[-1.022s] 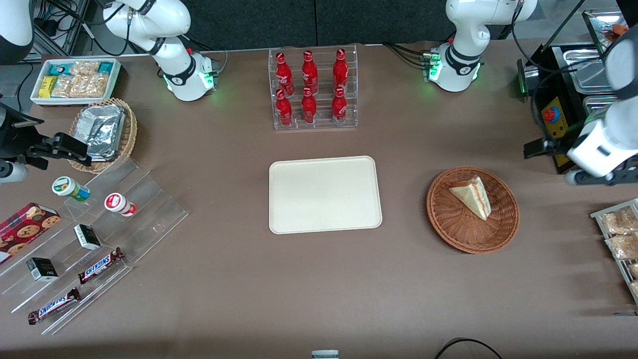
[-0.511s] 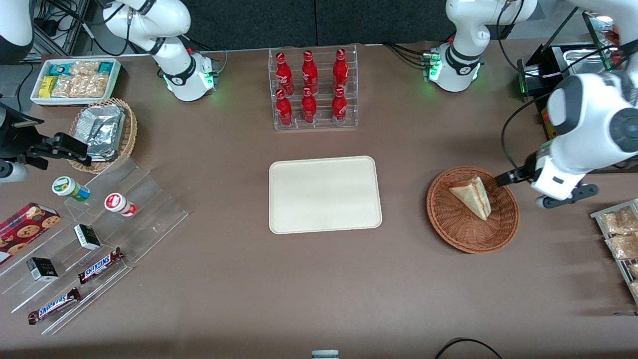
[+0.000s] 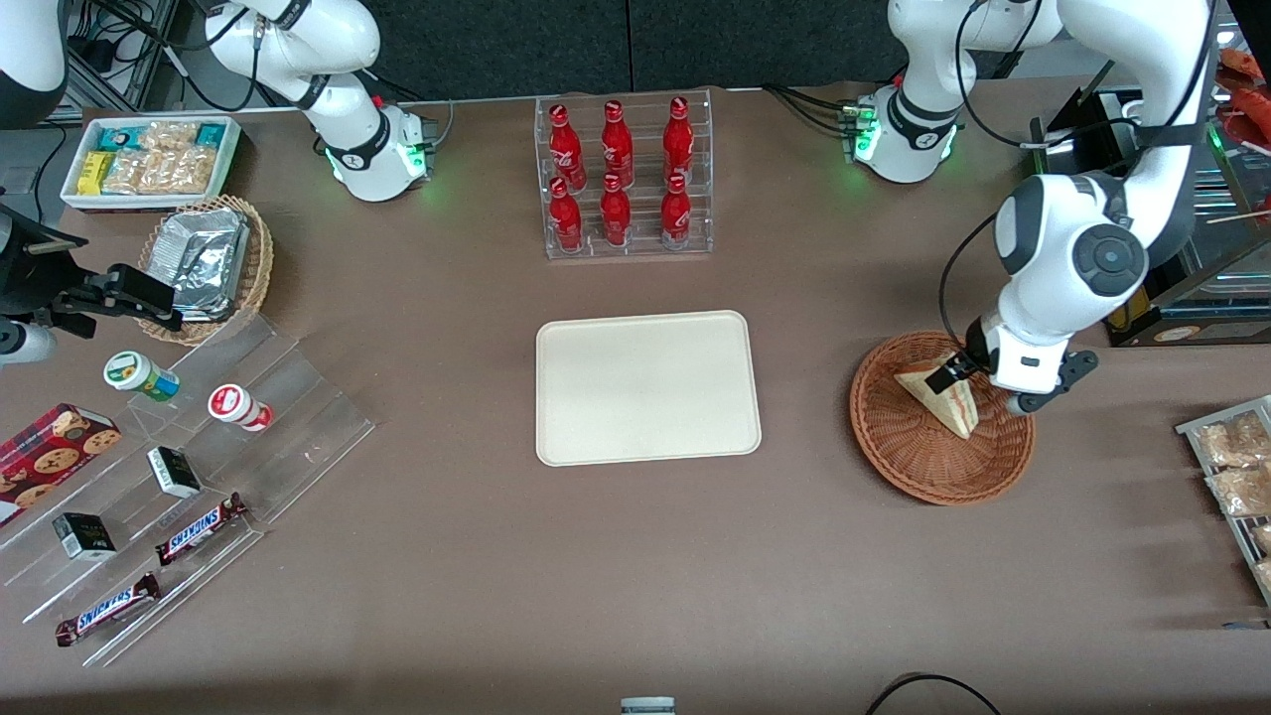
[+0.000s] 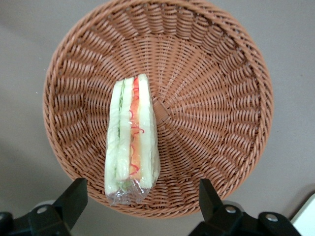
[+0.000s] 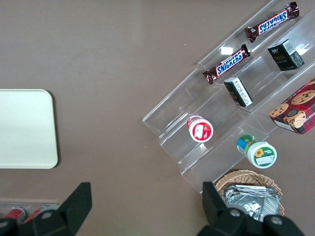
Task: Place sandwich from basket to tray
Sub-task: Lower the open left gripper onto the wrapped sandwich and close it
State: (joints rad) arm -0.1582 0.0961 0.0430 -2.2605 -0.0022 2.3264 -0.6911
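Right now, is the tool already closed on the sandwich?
No, the tool hangs open above the basket, its fingers spread wide of the sandwich and not touching it.

A brown bench point(image 5: 108, 64) carries the cream-white tray point(image 5: 24, 129), the whole of which shows; a clear stepped display stand point(image 5: 216, 123) holds two Snickers bars point(image 5: 272, 22), two small dark boxes point(image 5: 285, 55), a red-lidded cup point(image 5: 200, 129), a green-lidded cup point(image 5: 257, 151) and a cookie box point(image 5: 294, 110); beside it sits a tan wicker basket point(image 5: 248, 194) of foil packets.

brown table point(image 3: 477, 556), tray point(image 3: 645, 387), basket point(image 3: 914, 457), gripper point(image 4: 140, 206) above
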